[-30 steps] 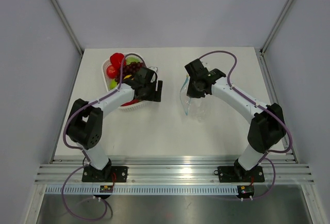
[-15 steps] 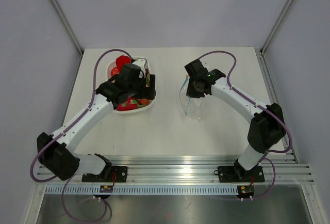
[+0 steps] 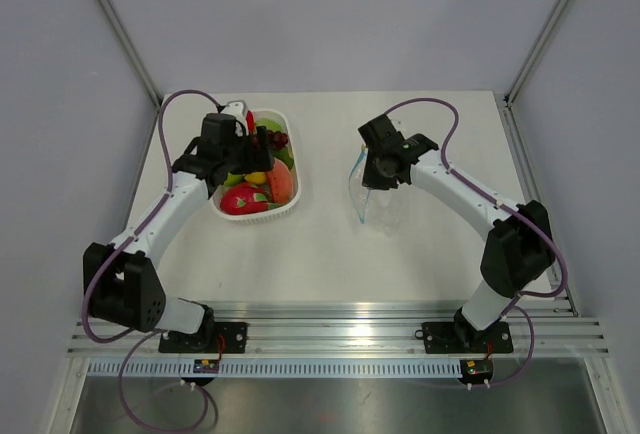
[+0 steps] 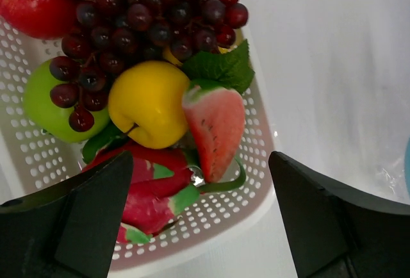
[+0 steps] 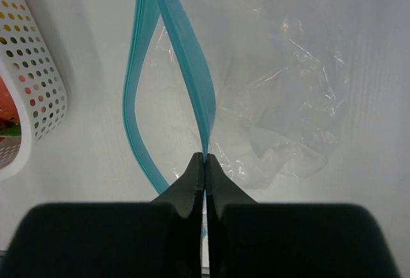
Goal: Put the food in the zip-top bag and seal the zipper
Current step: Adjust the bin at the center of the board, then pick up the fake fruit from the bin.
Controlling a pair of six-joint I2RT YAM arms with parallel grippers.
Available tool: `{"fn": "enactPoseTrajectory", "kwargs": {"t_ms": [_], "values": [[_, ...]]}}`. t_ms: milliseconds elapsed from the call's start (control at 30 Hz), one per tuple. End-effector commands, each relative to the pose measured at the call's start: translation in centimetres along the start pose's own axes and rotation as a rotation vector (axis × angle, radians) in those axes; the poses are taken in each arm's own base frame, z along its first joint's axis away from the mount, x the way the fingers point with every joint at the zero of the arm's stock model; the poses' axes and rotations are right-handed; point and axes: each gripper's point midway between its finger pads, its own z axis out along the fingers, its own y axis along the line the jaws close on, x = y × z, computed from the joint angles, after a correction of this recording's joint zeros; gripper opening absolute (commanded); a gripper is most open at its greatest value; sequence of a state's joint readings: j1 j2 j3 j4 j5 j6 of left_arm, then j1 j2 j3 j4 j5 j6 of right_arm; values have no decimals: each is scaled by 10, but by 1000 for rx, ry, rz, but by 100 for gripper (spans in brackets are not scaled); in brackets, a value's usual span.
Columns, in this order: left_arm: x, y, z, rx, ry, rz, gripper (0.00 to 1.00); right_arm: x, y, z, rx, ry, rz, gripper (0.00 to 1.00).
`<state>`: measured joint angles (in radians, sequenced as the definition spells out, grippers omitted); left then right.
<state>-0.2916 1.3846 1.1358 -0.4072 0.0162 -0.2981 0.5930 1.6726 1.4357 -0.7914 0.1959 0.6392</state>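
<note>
The food lies in a white slotted basket (image 3: 292, 204): a red apple (image 4: 32, 6), dark purple grapes (image 4: 147, 9), a yellow fruit (image 4: 148, 102), a green fruit (image 4: 43, 102), a watermelon slice and a red-green fruit (image 4: 144, 195). My left gripper (image 3: 262, 141) is open and empty, hovering over the basket; its fingers (image 4: 77, 220) are above the fruit. My right gripper (image 3: 372, 172) is shut on one side of the pale blue-teal zipper (image 5: 192, 66) of the clear zip-top bag (image 5: 282, 98). The bag's mouth gapes; its body lies crumpled on the table (image 3: 385, 214).
The basket's rim also shows at the left edge of the right wrist view (image 5: 32, 86). The white table (image 3: 330, 254) is bordered by grey walls, with a metal rail (image 3: 330, 329) along the near edge.
My left arm has swung left and back, from the basket's right side to above the basket. The fruit that it covered now shows. The right gripper and bag have stayed still.
</note>
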Motion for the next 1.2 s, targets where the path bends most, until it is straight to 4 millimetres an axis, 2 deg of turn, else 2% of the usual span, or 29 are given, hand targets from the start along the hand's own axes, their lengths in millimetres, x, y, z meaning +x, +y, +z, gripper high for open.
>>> {"fn": "enactPoseTrajectory", "kwargs": {"t_ms": [0, 100, 400, 633, 833, 933, 967, 1033, 1067, 1133, 1167], "values": [[-12, -18, 18, 130, -38, -5, 90, -9, -2, -20, -6, -58, -11, 0], [-5, -15, 36, 139, 0, -20, 87, -7, -4, -21, 0, -53, -14, 0], [7, -20, 63, 198, 43, -50, 81, -1, -8, -20, 12, -38, -11, 0], [12, -26, 68, 235, 53, -62, 70, 0, -10, -19, 19, -34, -8, 0], [14, -18, 78, 198, 67, -41, 70, 2, -7, -17, 8, -24, -7, 0], [18, -16, 84, 191, 81, -34, 64, 1, -6, -17, 6, -24, -7, 0], [18, -16, 84, 191, 81, -31, 53, 2, -8, -17, 10, -23, -3, 0], [20, -16, 85, 192, 86, -30, 45, 2, -8, -18, 9, -22, -3, 0], [20, -16, 84, 192, 88, -30, 35, 2, -8, -19, 6, -25, -2, 0], [19, -16, 79, 191, 84, -29, 26, 3, -8, -20, 5, -25, 0, 0], [12, -18, 72, 192, 64, -30, 23, 3, -8, -20, 4, -26, 0, 0]]}}
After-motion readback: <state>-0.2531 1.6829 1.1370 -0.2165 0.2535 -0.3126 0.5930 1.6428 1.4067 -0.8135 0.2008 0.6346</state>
